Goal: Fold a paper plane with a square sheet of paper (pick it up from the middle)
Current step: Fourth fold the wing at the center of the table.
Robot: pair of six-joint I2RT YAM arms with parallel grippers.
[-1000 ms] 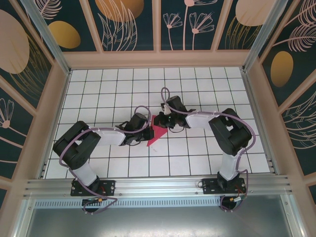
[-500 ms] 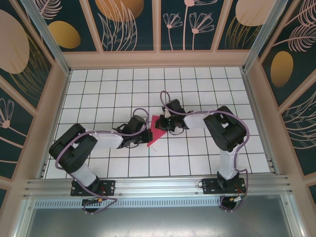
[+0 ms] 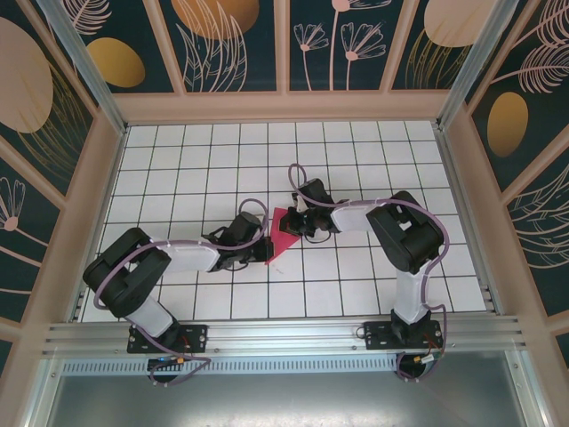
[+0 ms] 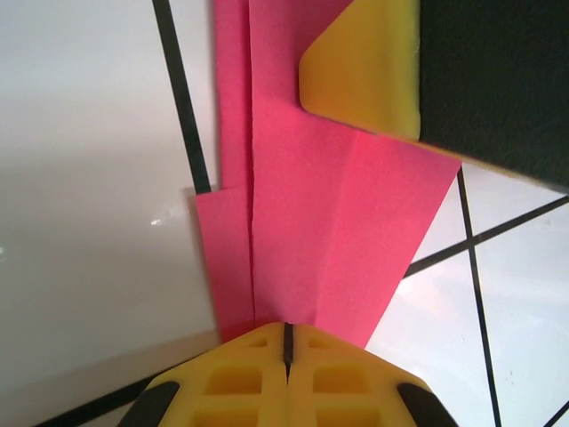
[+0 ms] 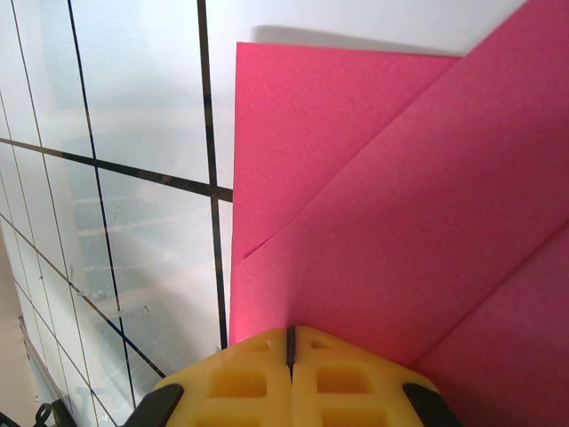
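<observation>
The magenta-pink paper (image 3: 282, 234), partly folded into a pointed shape with layered flaps, lies on the white tiled floor between both arms. My left gripper (image 3: 264, 244) is shut, its yellow tips pressed on the paper's (image 4: 311, 222) near edge beside a lengthwise crease; the gripper (image 4: 287, 331) most likely holds the paper's edge between its fingers. My right gripper (image 3: 292, 223) is also shut, with its tips resting on the paper (image 5: 400, 213) next to diagonal fold lines, seen close up as gripper (image 5: 290, 334). One right fingertip (image 4: 364, 67) shows at the top of the left wrist view.
The white tiled floor (image 3: 356, 285) has black grid lines and is fenced by wooden walls (image 3: 284, 107). A metal rail (image 3: 284, 338) runs along the near edge by the arm bases.
The left arm's elbow has swung out to the left and lower. The right gripper has come down onto the paper. The paper has stayed in place.
</observation>
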